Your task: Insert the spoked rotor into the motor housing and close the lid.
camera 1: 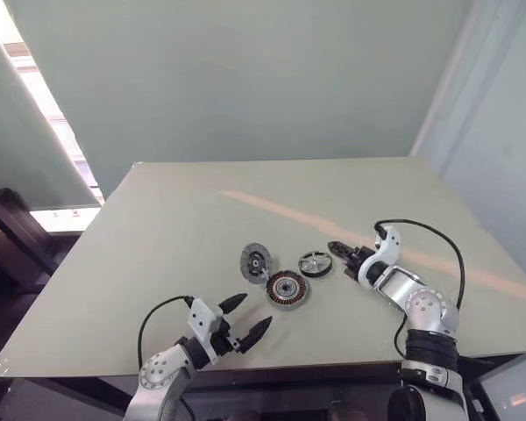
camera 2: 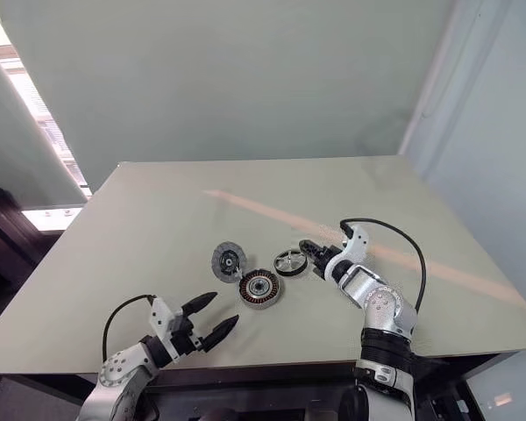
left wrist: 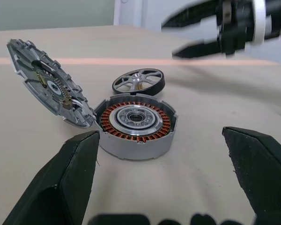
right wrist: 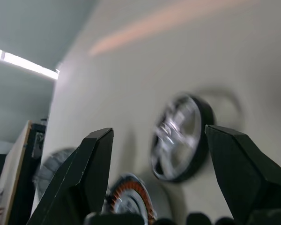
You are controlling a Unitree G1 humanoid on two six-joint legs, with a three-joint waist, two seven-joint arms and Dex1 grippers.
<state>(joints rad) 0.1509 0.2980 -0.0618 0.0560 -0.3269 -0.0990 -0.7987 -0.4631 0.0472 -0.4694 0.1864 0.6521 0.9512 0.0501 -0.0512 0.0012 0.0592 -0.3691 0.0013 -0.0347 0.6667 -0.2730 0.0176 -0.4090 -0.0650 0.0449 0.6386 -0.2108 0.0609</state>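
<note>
The motor housing (camera 1: 287,288) lies flat on the table with its copper windings facing up. The lid (camera 1: 256,261) stands tilted just left of it, and in the left wrist view the lid (left wrist: 49,84) leans on the housing's (left wrist: 136,124) rim. The spoked rotor (camera 1: 316,263) lies flat right of the housing and a little farther back. My right gripper (camera 1: 340,252) is open just right of the rotor, pointing at it, with nothing between its fingers. My left gripper (camera 1: 245,317) is open near the table's front edge, aimed at the housing and short of it.
The pale green table (camera 1: 184,219) stretches bare behind and to both sides of the parts. Its front edge runs close under my left gripper. A black cable loops over my right wrist (camera 1: 421,230).
</note>
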